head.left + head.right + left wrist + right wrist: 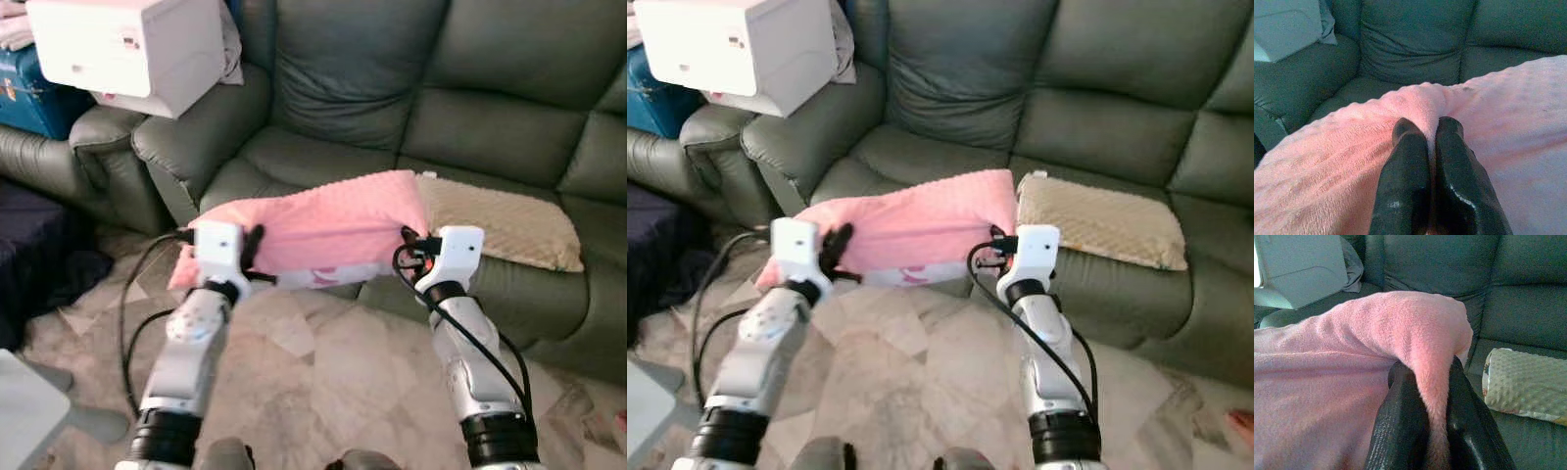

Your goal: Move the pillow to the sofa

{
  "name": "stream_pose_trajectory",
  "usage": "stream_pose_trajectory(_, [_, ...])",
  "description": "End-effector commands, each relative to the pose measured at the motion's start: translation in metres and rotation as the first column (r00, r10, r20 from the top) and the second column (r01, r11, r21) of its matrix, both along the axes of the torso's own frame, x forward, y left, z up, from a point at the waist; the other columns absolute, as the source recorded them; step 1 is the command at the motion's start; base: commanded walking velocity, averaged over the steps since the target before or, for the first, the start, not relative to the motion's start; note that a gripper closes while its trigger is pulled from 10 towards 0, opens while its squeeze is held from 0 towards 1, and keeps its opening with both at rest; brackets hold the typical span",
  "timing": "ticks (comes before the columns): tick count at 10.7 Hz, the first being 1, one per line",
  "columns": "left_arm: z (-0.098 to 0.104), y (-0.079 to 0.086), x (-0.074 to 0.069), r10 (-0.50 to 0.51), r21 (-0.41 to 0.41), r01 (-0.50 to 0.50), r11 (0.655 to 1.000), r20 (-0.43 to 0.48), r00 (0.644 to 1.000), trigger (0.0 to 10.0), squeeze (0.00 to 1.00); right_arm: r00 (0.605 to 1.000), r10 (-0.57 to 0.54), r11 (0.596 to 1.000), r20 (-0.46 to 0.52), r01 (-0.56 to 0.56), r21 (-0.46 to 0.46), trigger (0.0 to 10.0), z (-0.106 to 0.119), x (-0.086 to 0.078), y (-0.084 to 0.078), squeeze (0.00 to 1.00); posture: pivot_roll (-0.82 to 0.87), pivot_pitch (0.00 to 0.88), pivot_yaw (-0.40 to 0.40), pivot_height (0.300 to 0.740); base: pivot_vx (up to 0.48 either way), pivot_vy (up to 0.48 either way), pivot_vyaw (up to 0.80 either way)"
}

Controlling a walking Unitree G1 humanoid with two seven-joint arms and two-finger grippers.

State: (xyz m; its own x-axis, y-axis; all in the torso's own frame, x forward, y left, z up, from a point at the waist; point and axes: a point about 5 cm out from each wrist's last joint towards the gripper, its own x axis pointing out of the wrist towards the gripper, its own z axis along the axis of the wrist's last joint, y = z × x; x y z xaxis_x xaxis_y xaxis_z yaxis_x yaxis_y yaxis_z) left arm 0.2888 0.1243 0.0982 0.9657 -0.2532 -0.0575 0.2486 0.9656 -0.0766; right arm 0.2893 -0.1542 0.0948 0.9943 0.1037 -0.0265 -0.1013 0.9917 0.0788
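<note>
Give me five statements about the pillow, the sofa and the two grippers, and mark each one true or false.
1. Both grippers grip the pink pillow. True: the left gripper and the right gripper each pinch a fold of its fabric.
2. The pink pillow lies flat on the floor. False: it is held up in front of the sofa, above the tiled floor.
3. A beige pillow already lies on the sofa seat. True.
4. A white box sits on the armrest at the robot's left. True.
5. The beige pillow is on the robot's left of the pink one. False: it is on the right.
</note>
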Motion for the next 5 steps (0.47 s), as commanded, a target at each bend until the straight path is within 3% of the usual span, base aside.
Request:
stream_pose_trajectory(1, [0.0009,0.001,0.0003,0.0,-0.007,0.0,1.0,0.008,1.0,10.0,0.0,0.999,-0.017,1.0,0.027,0.017,-0.005,10.0,0.0054,-0.0015,-0.0046,0.0,-0.08,0.073,-0.014,0.74,0.0,0.454,-0.8])
stream_pose_trajectory(5, [-0.0012,-0.0032,-0.0008,-0.006,0.028,0.006,1.0,0.018,1.0,10.0,0.0,1.0,0.003,1.0,0.021,-0.003,-0.013,10.0,0.0024,-0.0044,0.0023,0.0,-0.08,0.079,-0.013,0.74,0.0,0.455,-0.8])
